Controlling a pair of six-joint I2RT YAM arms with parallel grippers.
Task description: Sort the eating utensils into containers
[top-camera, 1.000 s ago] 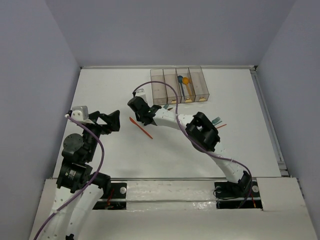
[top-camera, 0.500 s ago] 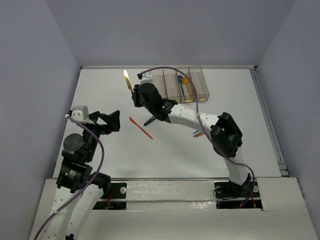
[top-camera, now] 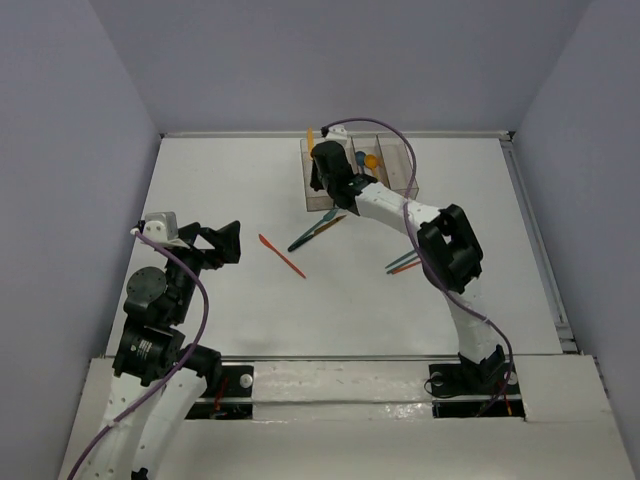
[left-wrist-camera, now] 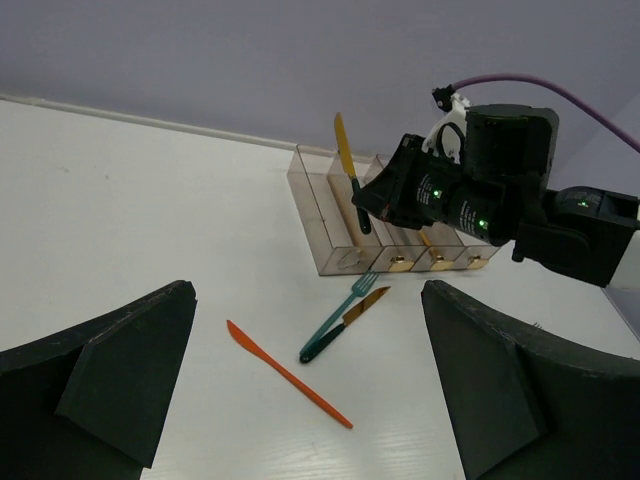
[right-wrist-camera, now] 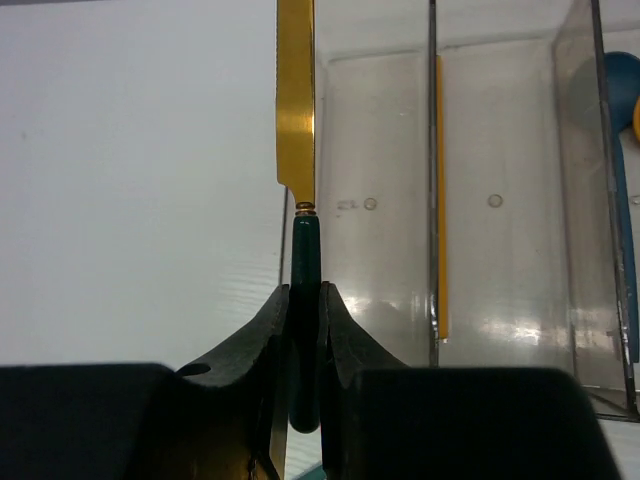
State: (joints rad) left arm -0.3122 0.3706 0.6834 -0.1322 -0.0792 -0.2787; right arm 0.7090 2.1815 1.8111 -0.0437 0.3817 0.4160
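The gold-bladed knife stands blade-up, its dark teal handle pinched between the right fingers. It hangs over the left wall of the leftmost bin of the containers, at the far side of the desk. This looks like the placing step: the knife probably needs shifting right, lowering, then releasing. The left fingers hang wide and empty, near left.

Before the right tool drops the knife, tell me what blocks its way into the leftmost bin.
Nothing visible lies between. The knife, clamped in the right tool, lines up over the left wall of that bin, not its opening; the floor there looks bare.
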